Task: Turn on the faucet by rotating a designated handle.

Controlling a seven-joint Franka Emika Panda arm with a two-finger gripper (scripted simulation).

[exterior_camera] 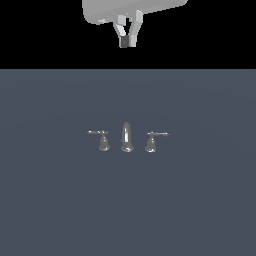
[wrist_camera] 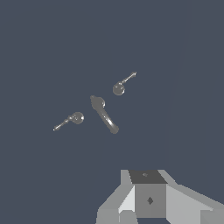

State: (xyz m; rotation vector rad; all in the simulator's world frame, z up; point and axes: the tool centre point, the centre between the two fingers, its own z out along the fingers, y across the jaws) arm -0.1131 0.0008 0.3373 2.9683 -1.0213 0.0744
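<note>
The gripper (exterior_camera: pixel 127 42) hung at the top of the exterior view, against the black background above the far edge of the grey floor (exterior_camera: pixel 50 200). Its two fingers (exterior_camera: pixel 121 37) converged downward until the tips met, so it was pressed together and held nothing. In the wrist view the two fingers showed down to their closed tips at the frame's edge, with open floor between them and the fixtures.

The faucet (exterior_camera: pixel 127 137) stood near the middle of the floor, well apart from the gripper and from every edge of the surface. Bare floor surrounded it on all sides, giving unobstructed room for approach from above or from either flank.

The set formed a row running across the exterior view. The tall tapered spout (exterior_camera: pixel 126 135) stood upright at the centre. The handle (exterior_camera: pixel 151 141) stood just beside it on the exterior view's right, a short flared post whose thin lever lay horizontal, its long axis running along the row and its tip pointing towards the exterior view's right, away from the spout. The twin post (exterior_camera: pixel 103 141) stood on the exterior view's left, its lever pointing the opposite way. The three pieces stood apart, not touching.

From the wrist view the row ran diagonally, the two levers (wrist_camera: pixel 126 80) pointing outward.
</note>
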